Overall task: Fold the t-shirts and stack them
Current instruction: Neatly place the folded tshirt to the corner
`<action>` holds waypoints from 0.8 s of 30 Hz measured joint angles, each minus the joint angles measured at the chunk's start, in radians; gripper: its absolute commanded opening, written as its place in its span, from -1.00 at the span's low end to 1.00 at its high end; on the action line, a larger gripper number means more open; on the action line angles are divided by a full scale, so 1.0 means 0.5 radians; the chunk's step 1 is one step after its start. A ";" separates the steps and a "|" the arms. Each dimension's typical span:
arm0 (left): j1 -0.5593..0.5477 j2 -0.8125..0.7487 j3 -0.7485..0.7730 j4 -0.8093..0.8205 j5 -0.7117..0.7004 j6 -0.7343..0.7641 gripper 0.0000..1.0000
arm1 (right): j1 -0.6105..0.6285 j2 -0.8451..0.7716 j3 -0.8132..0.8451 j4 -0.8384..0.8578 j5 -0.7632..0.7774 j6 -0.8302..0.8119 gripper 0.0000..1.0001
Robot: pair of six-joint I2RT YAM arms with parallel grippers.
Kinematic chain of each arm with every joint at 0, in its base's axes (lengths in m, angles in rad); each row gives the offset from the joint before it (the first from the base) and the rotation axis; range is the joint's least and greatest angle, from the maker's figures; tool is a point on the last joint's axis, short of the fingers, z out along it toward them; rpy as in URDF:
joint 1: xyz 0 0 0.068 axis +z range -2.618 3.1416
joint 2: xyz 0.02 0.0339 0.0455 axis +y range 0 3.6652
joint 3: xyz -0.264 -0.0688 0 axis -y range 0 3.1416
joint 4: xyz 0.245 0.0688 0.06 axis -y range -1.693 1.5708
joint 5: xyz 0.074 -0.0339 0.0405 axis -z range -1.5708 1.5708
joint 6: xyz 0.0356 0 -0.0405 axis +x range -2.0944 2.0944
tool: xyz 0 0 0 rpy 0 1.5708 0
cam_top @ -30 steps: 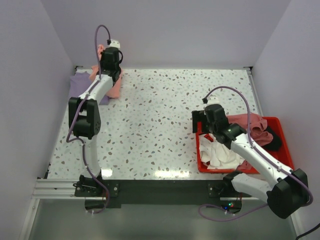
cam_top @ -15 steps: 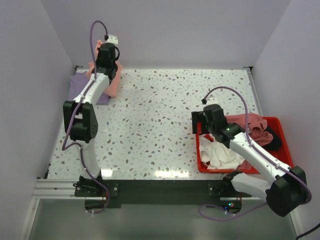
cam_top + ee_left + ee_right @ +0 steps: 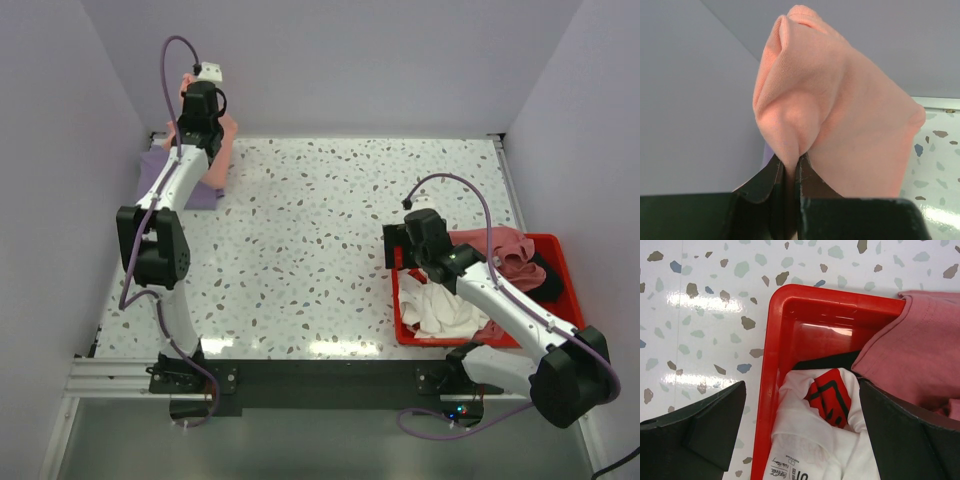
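A salmon-pink t-shirt hangs at the far left corner, pinched in my shut left gripper and lifted off the table. Under it lies a lavender t-shirt. My right gripper is open above the far-left corner of the red bin. In the bin lie a white t-shirt with a red print, a dusty-pink t-shirt and a black one.
Walls close in on the left, the back and the right. The terrazzo table stretches between the two arms. The bin stands at the table's right near edge.
My left gripper has carried the salmon-pink t-shirt leftward and farther back, toward the corner. The right arm has stayed almost still over the bin.
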 measured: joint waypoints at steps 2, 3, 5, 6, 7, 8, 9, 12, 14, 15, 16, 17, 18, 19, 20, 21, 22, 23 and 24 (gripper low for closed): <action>0.020 0.013 0.000 0.002 0.002 -0.005 -1.00 | 0.000 0.001 0.000 0.000 0.005 0.000 0.98; 0.030 0.026 0.000 0.002 0.001 -0.006 -1.00 | 0.000 0.002 0.001 -0.001 0.008 0.000 0.98; 0.051 0.060 0.000 0.004 0.004 -0.015 -1.00 | 0.000 0.014 0.005 -0.002 0.018 -0.001 0.98; 0.060 0.078 0.000 0.004 0.009 -0.021 -1.00 | 0.000 0.024 0.006 -0.002 0.028 0.000 0.98; 0.075 0.105 0.000 0.004 0.017 -0.035 -1.00 | 0.000 0.033 0.007 -0.003 0.038 -0.001 0.98; 0.088 0.130 0.000 0.003 0.027 -0.045 -1.00 | 0.000 0.042 0.008 -0.005 0.044 -0.001 0.98; 0.104 0.155 0.000 0.003 0.033 -0.052 -1.00 | 0.000 0.051 0.008 -0.007 0.046 -0.001 0.98; 0.150 0.219 0.000 0.003 0.036 -0.057 -1.00 | 0.000 0.072 0.011 -0.013 0.047 -0.001 0.98; 0.182 0.256 0.000 0.005 0.036 -0.059 -1.00 | 0.000 0.081 0.017 -0.013 0.053 -0.001 0.97; 0.204 0.272 0.000 0.005 0.036 -0.060 -1.00 | 0.000 0.084 0.019 -0.013 0.055 -0.001 0.98; 0.220 0.285 0.000 0.005 0.041 -0.066 -1.00 | 0.000 0.088 0.023 -0.014 0.060 -0.001 0.98; 0.237 0.297 0.000 0.007 0.044 -0.072 -1.00 | 0.000 0.092 0.026 -0.014 0.060 -0.001 0.98; 0.256 0.308 0.000 0.011 0.047 -0.076 -1.00 | 0.000 0.094 0.028 -0.014 0.061 -0.001 0.98; 0.272 0.320 0.002 0.014 0.051 -0.083 -1.00 | 0.000 0.095 0.030 -0.014 0.062 -0.001 0.98; 0.288 0.336 0.007 0.018 0.053 -0.087 -1.00 | 0.000 0.097 0.031 -0.014 0.064 -0.001 0.98; 0.303 0.352 0.015 0.018 0.058 -0.088 -1.00 | 0.000 0.102 0.034 -0.014 0.068 -0.001 0.98; 0.313 0.368 0.023 0.020 0.061 -0.089 -1.00 | 0.000 0.108 0.037 -0.014 0.076 -0.001 0.98; 0.323 0.387 0.029 0.020 0.063 -0.089 -1.00 | 0.000 0.114 0.039 -0.014 0.084 -0.001 0.98; 0.333 0.404 0.033 0.018 0.065 -0.089 -1.00 | 0.000 0.121 0.041 -0.015 0.091 -0.001 0.98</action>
